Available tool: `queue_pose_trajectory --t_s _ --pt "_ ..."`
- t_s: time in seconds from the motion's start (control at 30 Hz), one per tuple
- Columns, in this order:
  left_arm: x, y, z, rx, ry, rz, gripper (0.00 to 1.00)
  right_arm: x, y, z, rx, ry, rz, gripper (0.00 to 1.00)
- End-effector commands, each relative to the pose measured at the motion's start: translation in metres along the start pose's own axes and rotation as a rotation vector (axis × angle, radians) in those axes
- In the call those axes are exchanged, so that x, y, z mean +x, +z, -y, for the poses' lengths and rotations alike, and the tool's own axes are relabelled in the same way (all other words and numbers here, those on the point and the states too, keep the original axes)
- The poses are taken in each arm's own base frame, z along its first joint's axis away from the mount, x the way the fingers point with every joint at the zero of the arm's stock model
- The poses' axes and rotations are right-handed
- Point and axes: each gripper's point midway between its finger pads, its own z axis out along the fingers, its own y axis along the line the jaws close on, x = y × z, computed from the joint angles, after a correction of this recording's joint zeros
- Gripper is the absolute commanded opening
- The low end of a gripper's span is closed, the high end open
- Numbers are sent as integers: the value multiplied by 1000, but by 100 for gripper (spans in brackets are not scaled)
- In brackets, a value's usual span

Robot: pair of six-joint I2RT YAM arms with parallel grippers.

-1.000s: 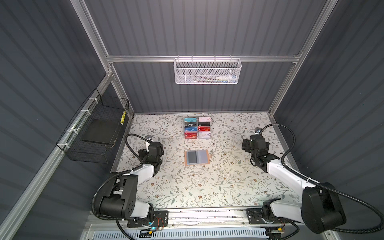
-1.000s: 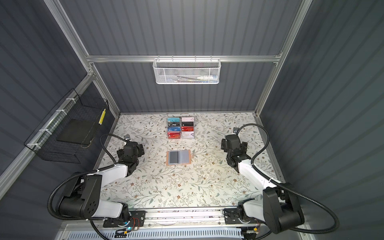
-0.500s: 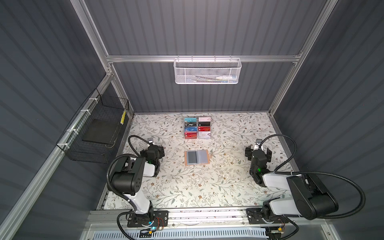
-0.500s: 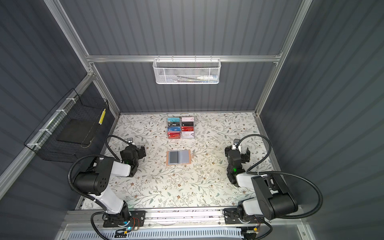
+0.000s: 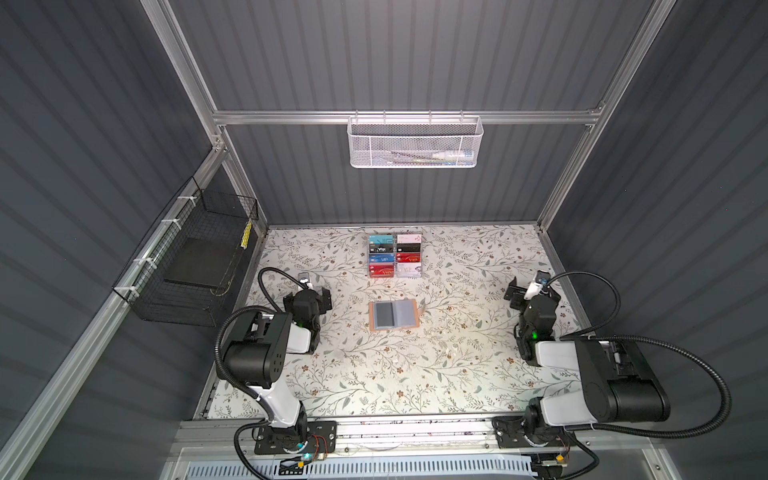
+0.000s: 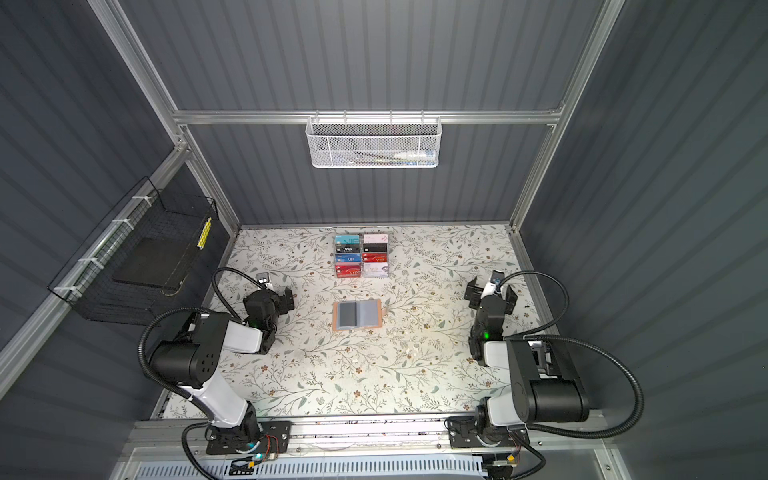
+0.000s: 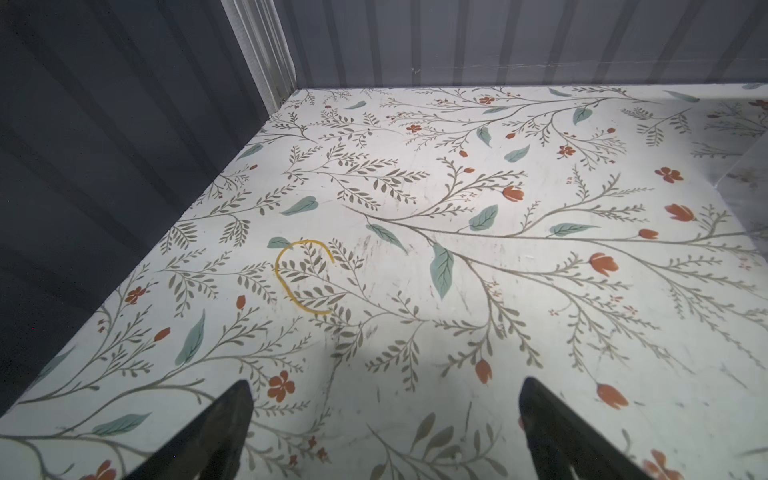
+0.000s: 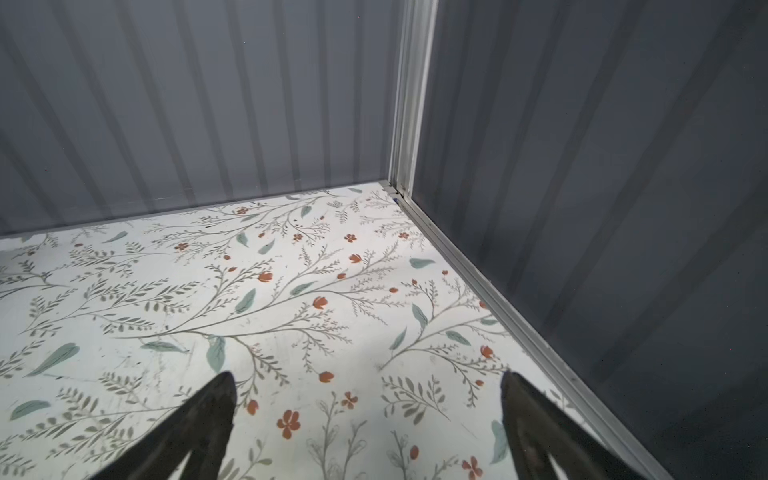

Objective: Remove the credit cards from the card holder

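Observation:
The peach card holder (image 5: 392, 316) (image 6: 357, 316) lies open and flat at the table's middle, its grey sleeves facing up. Its left page looks darker, and I cannot tell whether a card sits in it. Several coloured credit cards (image 5: 381, 259) (image 6: 348, 258) with VIP lettering stand in the clear tiered rack behind it. My left gripper (image 5: 306, 296) (image 6: 269, 300) (image 7: 384, 415) hangs open and empty well to the left of the holder. On the far right, my right gripper (image 5: 533, 293) (image 6: 491, 293) (image 8: 368, 407) is open and empty too.
The clear rack (image 5: 409, 272) stands at the back centre. A white mesh basket (image 5: 415, 141) hangs on the rear rail and a black wire basket (image 5: 195, 266) on the left wall. A thin yellow curved mark (image 7: 299, 274) lies on the floral table near the left wall.
Both arms have moved only a little and still reach out over the table. Both grippers stay open and empty, and the card holder has not moved.

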Motion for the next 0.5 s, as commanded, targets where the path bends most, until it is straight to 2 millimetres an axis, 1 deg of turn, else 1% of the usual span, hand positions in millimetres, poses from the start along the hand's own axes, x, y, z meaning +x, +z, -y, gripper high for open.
queue_pose_trajectory --t_s 0.0,0.03,0.13,0.2,0.27,0.47 --pt "-5 1 -2 -2 8 23 100 12 -2 -16 -116 80 -43 99" --pt "-5 1 -2 -2 8 23 100 6 -2 -16 -120 82 5 99" --pt "-6 1 -2 -2 8 24 100 10 -3 -16 -117 82 -46 99" --pt "-6 1 -2 -2 8 23 100 8 -1 -17 -121 78 -20 99" --pt "-6 1 -2 -3 7 24 100 9 -1 -18 -121 76 -43 99" --pt "-6 1 -1 -1 8 25 100 9 1 -20 -126 72 -42 99"
